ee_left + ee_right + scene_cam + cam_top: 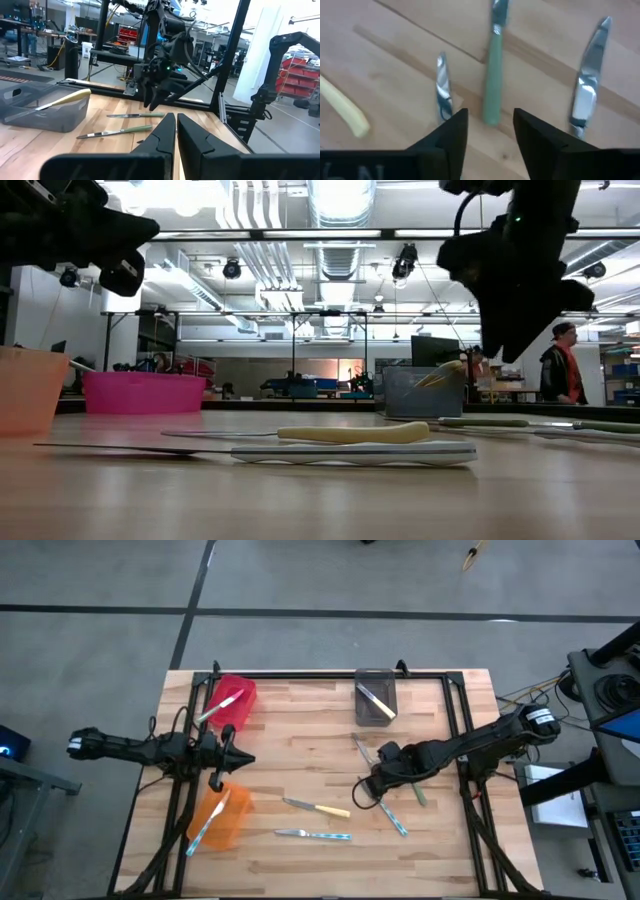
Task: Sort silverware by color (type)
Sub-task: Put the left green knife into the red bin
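Note:
My right gripper (368, 790) hangs open above the table's right middle, fingers pointing steeply down. In its wrist view a green-handled knife (493, 85) lies flat on the wood past the gap between the fingers (451, 131), untouched. Two more blades (442, 90) (585, 90) and a yellow handle (344, 111) lie flat around it. A yellow-handled knife (318, 808) and a light-blue one (313, 835) lie near the front. My left gripper (235, 756) waits shut at the left, above the table.
A red bin (240, 690) at the far left holds a knife. The grey bin (375, 712) at the far middle holds a yellow-handled knife (65, 98). An orange bin (232, 825) at the near left holds a blue one. A person (562, 370) stands beyond the table.

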### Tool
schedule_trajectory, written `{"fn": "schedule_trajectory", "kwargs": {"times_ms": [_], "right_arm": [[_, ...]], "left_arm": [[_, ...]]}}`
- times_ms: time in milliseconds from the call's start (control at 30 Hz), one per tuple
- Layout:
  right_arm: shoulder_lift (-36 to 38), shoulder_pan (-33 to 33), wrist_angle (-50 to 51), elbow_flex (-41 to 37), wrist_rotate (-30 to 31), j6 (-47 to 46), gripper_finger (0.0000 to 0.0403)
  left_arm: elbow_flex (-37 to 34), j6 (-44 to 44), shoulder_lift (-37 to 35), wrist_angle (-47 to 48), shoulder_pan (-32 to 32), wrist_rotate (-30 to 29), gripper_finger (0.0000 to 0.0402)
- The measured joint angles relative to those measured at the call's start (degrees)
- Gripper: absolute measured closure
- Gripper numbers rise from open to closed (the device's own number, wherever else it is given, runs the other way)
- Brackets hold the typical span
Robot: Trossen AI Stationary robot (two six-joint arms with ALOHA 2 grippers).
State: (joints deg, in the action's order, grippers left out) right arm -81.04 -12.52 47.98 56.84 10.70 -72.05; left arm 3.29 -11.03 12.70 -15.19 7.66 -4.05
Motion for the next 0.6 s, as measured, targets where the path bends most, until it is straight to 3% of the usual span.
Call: {"fn": "schedule_trajectory", "kwargs": {"times_ms": [200,600], "right_arm": [[-4.75,3.24,-4.15,0.06,0.01,3.18,0.0217],[-12.47,6.94,-7.00,0.04,-0.09,8.19,0.0213]], "left_arm": [[-0.02,0.00,0.06,-0.28,0.00,-0.05,0.0401],[-0.04,0.00,0.10,-0.59,0.00,-0.05,0.0401]]}}
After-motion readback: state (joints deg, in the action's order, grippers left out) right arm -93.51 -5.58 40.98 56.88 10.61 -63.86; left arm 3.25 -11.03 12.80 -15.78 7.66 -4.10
